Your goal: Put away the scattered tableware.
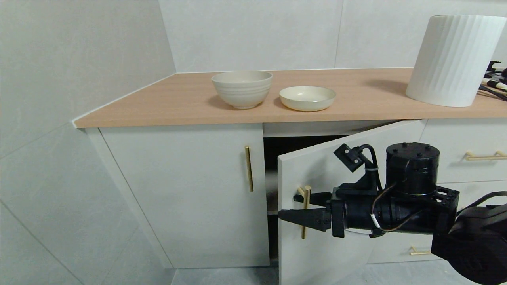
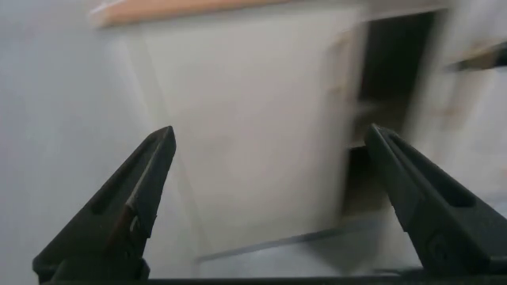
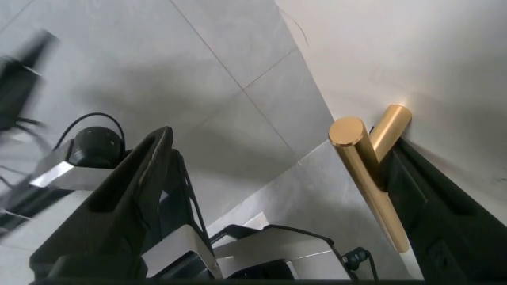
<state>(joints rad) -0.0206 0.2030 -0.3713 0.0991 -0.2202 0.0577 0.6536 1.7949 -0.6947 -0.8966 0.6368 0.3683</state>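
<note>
On the wooden counter (image 1: 178, 103) stand a deep beige bowl (image 1: 242, 89) and, right beside it, a shallow cream dish (image 1: 307, 97). Below them the right cabinet door (image 1: 317, 253) is swung partly out, with the dark cabinet inside (image 1: 273, 158) showing past its edge. My right gripper (image 1: 288, 206) is open at that door's gold handle (image 1: 305, 211), one finger on either side of the bar. The right wrist view has the handle (image 3: 372, 174) close against one finger (image 3: 444, 214) of the gripper (image 3: 277, 146). My left gripper (image 2: 269, 134) is open and holds nothing, low down facing the shut left door (image 2: 261, 119).
A tall white ribbed container (image 1: 455, 59) stands at the counter's right, with dark utensils (image 1: 495, 81) behind it. The shut left door has a gold handle (image 1: 248, 168). Drawers with gold pulls (image 1: 485, 155) lie right of the open door. Tiled walls close in at left and back.
</note>
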